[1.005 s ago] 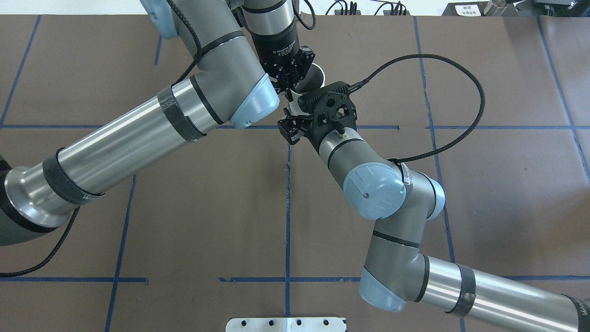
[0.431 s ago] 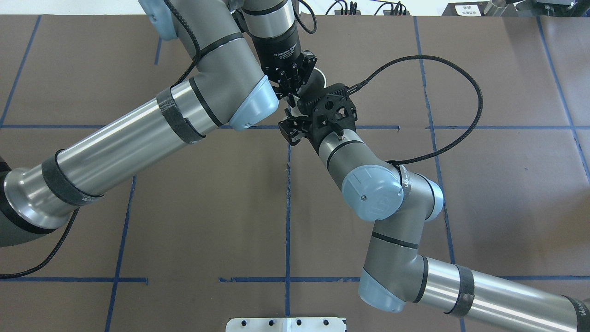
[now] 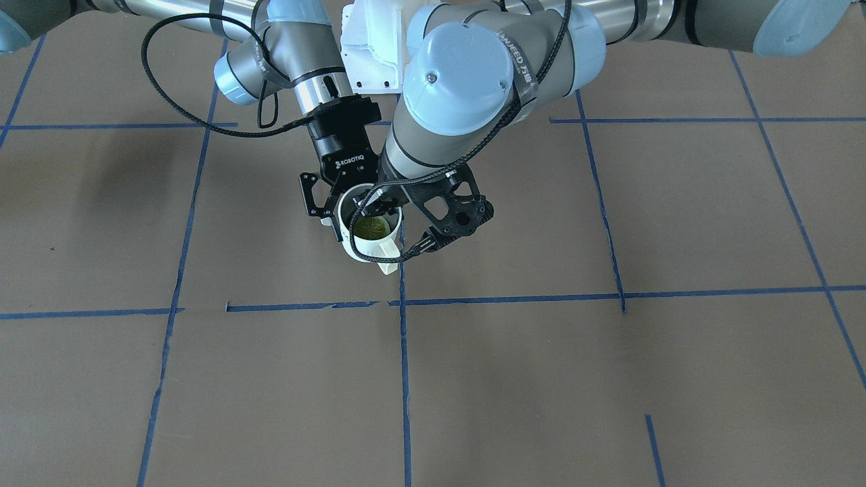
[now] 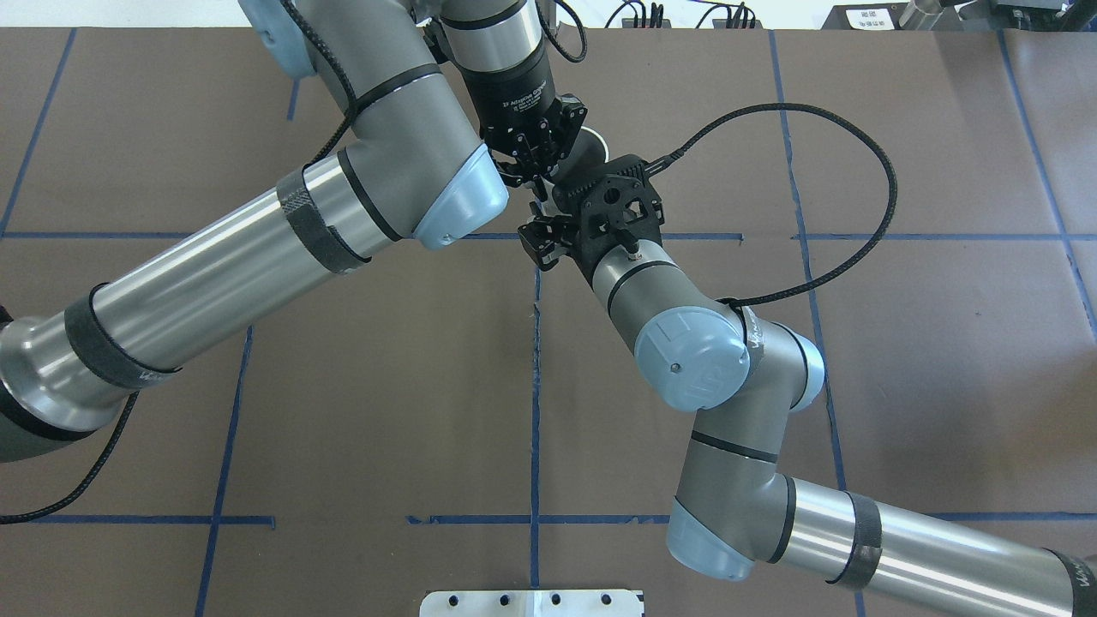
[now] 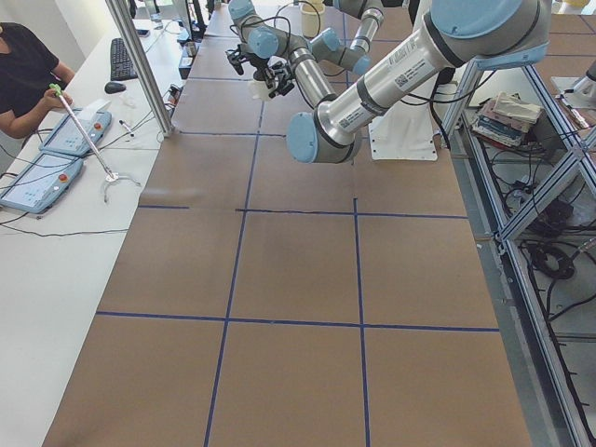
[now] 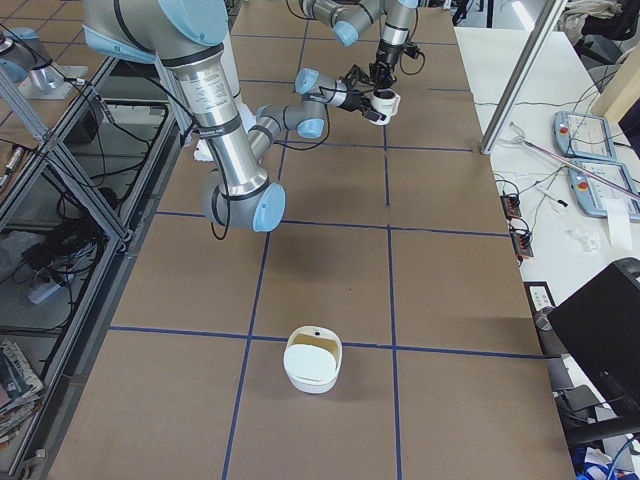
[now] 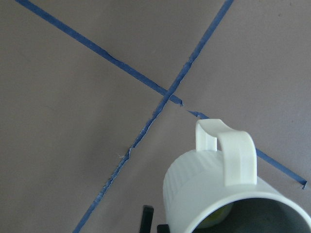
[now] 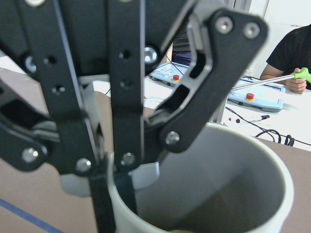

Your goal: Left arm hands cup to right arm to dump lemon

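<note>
The white cup (image 3: 360, 250) hangs above the table, its cream handle (image 3: 387, 262) pointing away from the robot. The yellow-green lemon (image 3: 371, 227) lies inside it. My left gripper (image 3: 380, 203) is shut on the cup's rim, one finger inside and one outside, as the right wrist view shows at the fingers (image 8: 121, 170). My right gripper (image 3: 362, 220) is open around the cup's body, one finger (image 3: 336, 228) along its side and the other hidden. From overhead the cup (image 4: 594, 146) is mostly covered by the right wrist. The left wrist view shows the cup (image 7: 214, 184) from above.
A white lidded container (image 6: 313, 360) stands on the brown table far from the arms, near the robot's right end. Blue tape lines (image 3: 406, 379) cross the tabletop. A white mounting plate (image 4: 531, 602) sits at the robot's base. A seated person (image 5: 23, 74) works at a side desk.
The left arm's elbow has swung a little to the left and the cup has slid further under the right wrist. The right arm has barely moved.
</note>
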Robot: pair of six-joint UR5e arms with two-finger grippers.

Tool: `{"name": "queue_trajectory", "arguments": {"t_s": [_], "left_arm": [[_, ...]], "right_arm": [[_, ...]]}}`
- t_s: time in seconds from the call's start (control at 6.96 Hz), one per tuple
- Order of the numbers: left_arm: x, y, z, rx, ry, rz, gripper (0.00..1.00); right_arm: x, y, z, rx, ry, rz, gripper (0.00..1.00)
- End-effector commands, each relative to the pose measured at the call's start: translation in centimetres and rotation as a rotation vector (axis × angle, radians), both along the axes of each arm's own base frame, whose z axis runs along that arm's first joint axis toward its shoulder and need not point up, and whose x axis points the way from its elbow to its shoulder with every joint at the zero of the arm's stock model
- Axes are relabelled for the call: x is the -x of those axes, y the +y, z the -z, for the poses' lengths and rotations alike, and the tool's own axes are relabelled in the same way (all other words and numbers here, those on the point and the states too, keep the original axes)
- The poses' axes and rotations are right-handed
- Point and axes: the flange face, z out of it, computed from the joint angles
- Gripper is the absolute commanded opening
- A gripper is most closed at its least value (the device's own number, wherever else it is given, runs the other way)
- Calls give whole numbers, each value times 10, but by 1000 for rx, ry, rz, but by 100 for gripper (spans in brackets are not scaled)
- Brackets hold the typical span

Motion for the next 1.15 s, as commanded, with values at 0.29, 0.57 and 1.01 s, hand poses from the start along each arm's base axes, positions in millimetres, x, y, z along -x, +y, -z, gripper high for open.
{"name": "queue_trajectory", "arguments": {"t_s": [0.29,0.57,1.01], "left_arm": [[5,5,6,-11,12,1,64],[25,17,15,-46,49,8,100],[68,9,17,-79,72,63,100]], "right_arm": [[2,3,-3,-39,65,18,38],[4,6,-6,-37,69,23,30],[-15,12,-33,-27,84,9,29]]}}
